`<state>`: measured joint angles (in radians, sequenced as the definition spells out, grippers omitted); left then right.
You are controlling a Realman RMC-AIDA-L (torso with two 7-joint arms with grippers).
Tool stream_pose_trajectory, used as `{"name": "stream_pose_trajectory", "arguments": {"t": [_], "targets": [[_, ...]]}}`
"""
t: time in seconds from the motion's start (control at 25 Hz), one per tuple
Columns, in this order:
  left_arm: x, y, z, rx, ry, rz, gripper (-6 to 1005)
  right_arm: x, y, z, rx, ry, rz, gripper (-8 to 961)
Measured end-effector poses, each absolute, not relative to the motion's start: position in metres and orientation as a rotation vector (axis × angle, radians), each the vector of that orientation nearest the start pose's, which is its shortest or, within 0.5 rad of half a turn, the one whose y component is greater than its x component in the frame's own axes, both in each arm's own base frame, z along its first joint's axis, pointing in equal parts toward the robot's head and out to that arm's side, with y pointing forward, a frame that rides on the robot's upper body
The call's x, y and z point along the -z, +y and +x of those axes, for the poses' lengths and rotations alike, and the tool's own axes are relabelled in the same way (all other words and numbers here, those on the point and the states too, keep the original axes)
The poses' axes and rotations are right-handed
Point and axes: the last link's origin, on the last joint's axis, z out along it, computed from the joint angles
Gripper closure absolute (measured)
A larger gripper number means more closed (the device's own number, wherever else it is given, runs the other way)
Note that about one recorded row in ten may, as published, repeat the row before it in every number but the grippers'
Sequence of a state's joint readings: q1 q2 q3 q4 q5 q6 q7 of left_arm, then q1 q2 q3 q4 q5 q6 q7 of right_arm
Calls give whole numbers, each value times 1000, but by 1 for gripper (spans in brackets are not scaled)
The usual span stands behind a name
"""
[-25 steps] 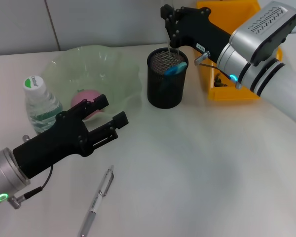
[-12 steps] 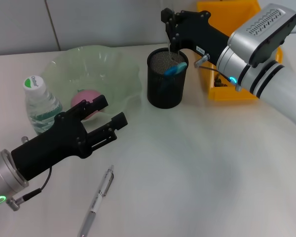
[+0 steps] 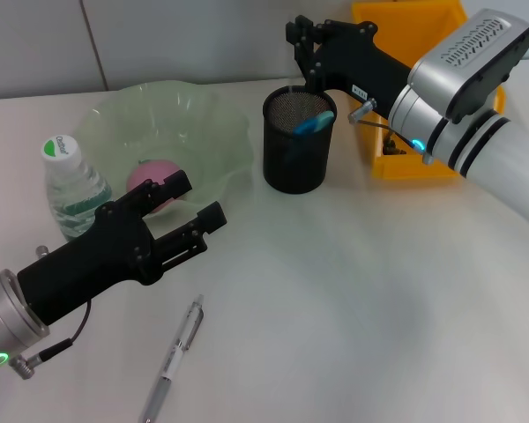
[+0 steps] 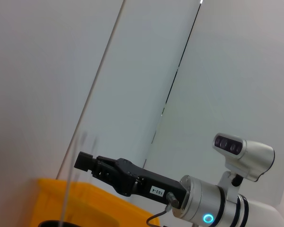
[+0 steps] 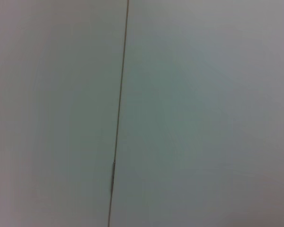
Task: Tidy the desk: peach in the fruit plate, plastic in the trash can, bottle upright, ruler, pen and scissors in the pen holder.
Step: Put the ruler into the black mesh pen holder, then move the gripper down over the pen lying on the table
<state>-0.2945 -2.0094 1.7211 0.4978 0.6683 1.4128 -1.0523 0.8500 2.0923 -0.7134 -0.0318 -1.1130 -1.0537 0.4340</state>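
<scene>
The pen (image 3: 175, 355) lies flat on the table (image 3: 361, 291) at the bottom left of the frame, apart from everything. It looks light, stiff and smooth, so it may roll; the middle of the barrel seems the best hold. The left pincer (image 3: 191, 201) hovers above it with fingers apart. The right pincer (image 3: 301, 46) hangs over the pen holder (image 3: 298, 141); I cannot tell its state
</scene>
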Motion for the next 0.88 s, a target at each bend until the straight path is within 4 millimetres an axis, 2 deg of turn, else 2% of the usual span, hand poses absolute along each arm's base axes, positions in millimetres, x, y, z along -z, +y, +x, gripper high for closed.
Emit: {"name": "stream_pose_trajectory", "arguments": {"t": [0.68, 0.88], "targets": [[39, 276, -248, 1285, -653, -2431, 213, 46, 421, 206, -828, 336, -2063, 558], [38, 275, -249, 1283, -647, -2431, 213, 42, 418, 209, -864, 351, -2034, 369]]}}
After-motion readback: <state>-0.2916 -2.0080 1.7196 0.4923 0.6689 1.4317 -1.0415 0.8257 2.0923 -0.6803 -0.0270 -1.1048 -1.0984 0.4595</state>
